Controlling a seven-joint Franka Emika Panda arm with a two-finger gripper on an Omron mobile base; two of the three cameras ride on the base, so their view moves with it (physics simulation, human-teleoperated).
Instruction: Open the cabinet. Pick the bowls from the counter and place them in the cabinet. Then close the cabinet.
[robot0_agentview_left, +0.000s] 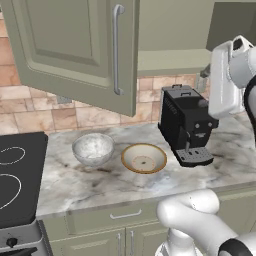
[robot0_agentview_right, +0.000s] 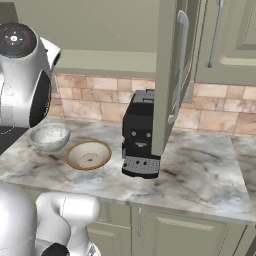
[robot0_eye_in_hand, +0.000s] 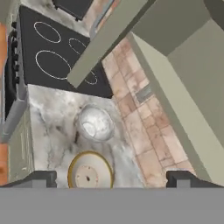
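Observation:
The cabinet's left door (robot0_agentview_left: 75, 45) stands swung open, with the pale shelf (robot0_agentview_left: 170, 62) showing behind it. From the right, the right door appears nearly edge-on and is open too. Both bowls sit on the counter (robot0_agentview_left: 75, 185): the speckled grey-white bowl (robot0_agentview_left: 93, 148) (robot0_agentview_right: 50, 136) (robot0_eye_in_hand: 95, 124) and, right of it, the tan bowl (robot0_agentview_left: 144, 158) (robot0_agentview_right: 89, 154) (robot0_eye_in_hand: 89, 171). My gripper (robot0_eye_in_hand: 113, 179) hangs open high above them, holding nothing, with the tan bowl just below between its tips.
A black coffee machine (robot0_agentview_left: 187, 125) (robot0_agentview_right: 141, 135) stands on the counter right of the tan bowl, under the open right door's edge. A black stovetop (robot0_agentview_left: 15, 175) (robot0_eye_in_hand: 57, 57) borders the counter on the left. Lower cabinets and a drawer (robot0_agentview_left: 125, 215) run below.

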